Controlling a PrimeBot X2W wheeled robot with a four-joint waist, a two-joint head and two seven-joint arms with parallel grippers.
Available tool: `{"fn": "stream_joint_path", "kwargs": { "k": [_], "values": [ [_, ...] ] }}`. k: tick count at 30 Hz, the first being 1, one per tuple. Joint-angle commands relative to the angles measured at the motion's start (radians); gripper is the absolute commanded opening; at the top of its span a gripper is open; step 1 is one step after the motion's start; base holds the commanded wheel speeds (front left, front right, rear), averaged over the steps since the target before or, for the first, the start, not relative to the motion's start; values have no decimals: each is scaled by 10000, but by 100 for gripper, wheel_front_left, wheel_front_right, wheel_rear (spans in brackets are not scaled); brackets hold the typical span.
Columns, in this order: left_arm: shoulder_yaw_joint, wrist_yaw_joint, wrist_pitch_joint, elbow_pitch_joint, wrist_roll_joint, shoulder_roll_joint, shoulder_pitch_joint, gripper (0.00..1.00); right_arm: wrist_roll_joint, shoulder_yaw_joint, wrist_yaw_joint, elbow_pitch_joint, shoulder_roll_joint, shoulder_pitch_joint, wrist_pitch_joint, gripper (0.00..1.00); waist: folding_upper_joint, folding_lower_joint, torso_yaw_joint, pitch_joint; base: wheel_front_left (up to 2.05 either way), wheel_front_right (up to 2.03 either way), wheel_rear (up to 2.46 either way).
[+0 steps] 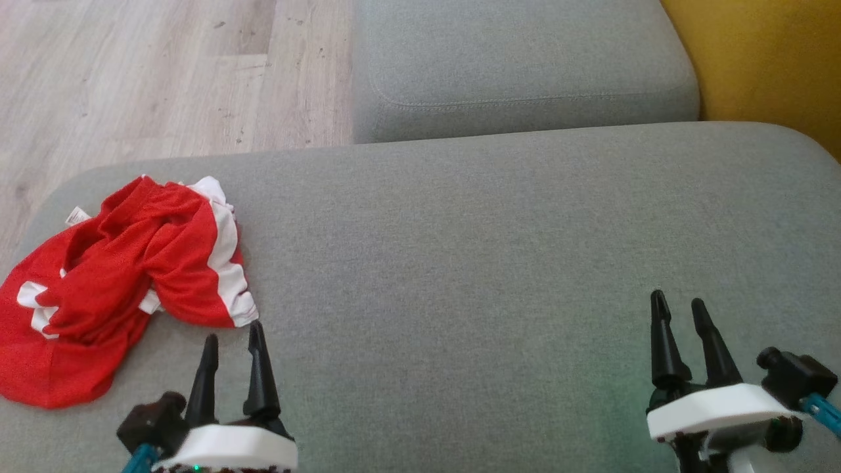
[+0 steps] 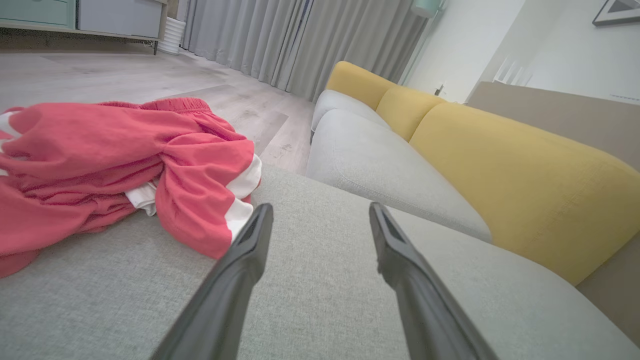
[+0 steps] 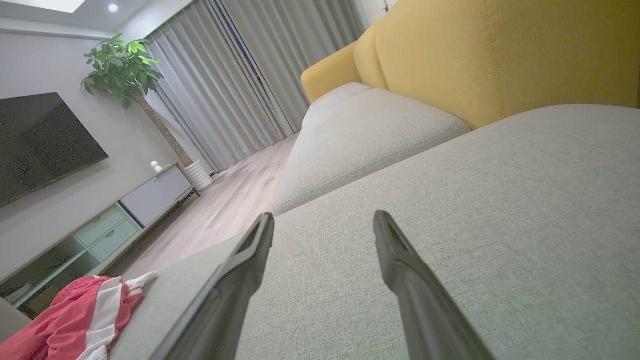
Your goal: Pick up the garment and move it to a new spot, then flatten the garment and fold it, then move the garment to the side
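Note:
A crumpled red garment (image 1: pixel 125 276) with white stripes lies in a heap at the left end of the grey sofa cushion (image 1: pixel 493 263). The left wrist view has the garment (image 2: pixel 115 165) at its left, bunched up with a white edge showing. My left gripper (image 1: pixel 233 335) hovers just below and right of the heap, open, nothing between its fingers (image 2: pixel 245 250). Far to the right, my right gripper (image 1: pixel 677 305) is open and empty above bare cushion. The garment (image 3: pixel 75 320) sits at the lower left of the right wrist view.
A second grey seat cushion (image 1: pixel 519 59) lies beyond, with yellow backrests (image 1: pixel 769 59) on the right. Wooden floor (image 1: pixel 151 72) borders the cushion's far left edge. A TV (image 3: pixel 40 140), a potted plant (image 3: pixel 125 65) and a low cabinet (image 3: pixel 100 220) stand across the room.

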State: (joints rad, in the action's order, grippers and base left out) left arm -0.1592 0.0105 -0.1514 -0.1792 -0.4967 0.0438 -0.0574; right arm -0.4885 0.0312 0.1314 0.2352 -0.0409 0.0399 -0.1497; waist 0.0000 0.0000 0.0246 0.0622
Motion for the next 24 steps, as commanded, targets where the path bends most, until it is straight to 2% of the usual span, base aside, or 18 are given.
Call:
{"fn": "stream_joint_path", "kwargs": {
  "k": [1,13,24],
  "values": [
    [180,84,-132,294,285,56,226,100,259,229,-5,-314,-73,-177,-144,100,0,0,4,11,0,0,0],
    [-131,164,-484,268,1725,56,181,100,1485,270,-6,-206,-80,-89,-499,100,0,0,97,128,0,0,0],
    [-263,486,-807,103,2619,60,83,100,2631,270,-7,-181,-87,9,-823,100,0,0,156,187,0,0,0]
  ]
}}
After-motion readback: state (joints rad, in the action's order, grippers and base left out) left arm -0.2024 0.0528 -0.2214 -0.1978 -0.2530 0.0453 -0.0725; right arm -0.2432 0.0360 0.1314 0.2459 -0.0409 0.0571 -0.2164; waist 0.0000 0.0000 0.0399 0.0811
